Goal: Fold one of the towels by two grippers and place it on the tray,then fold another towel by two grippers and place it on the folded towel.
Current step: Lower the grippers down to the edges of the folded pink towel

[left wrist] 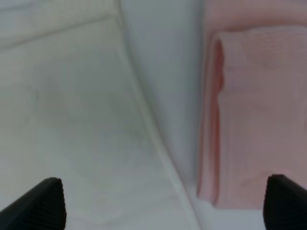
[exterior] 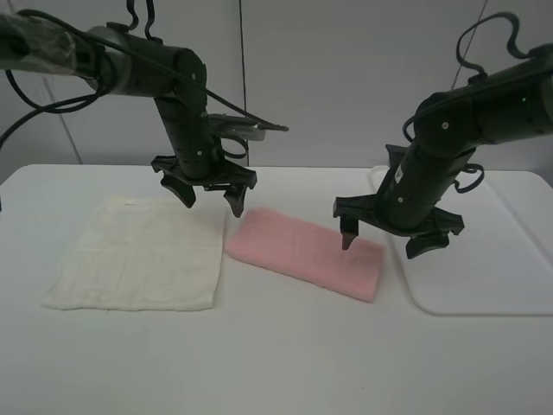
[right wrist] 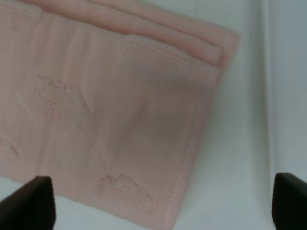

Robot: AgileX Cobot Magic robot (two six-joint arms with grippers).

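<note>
The pink towel [exterior: 304,252] lies folded into a long strip on the table's middle, slanting down to the right. The cream-white towel [exterior: 138,252] lies spread flat to its left. The white tray [exterior: 492,251] sits at the right with nothing on it. My left gripper [exterior: 212,197] hangs open above the gap between the two towels, near the pink towel's left end. Over the pink towel's right end, beside the tray's edge, my right gripper [exterior: 386,238] hovers open. The left wrist view shows the cream-white towel [left wrist: 72,120] and the pink towel [left wrist: 254,120]; the right wrist view shows the pink towel [right wrist: 105,110].
The white table [exterior: 276,363] stretches wide in front of the towels. A grey wall stands behind. The tray's rim [right wrist: 266,96] runs close to the pink towel's end.
</note>
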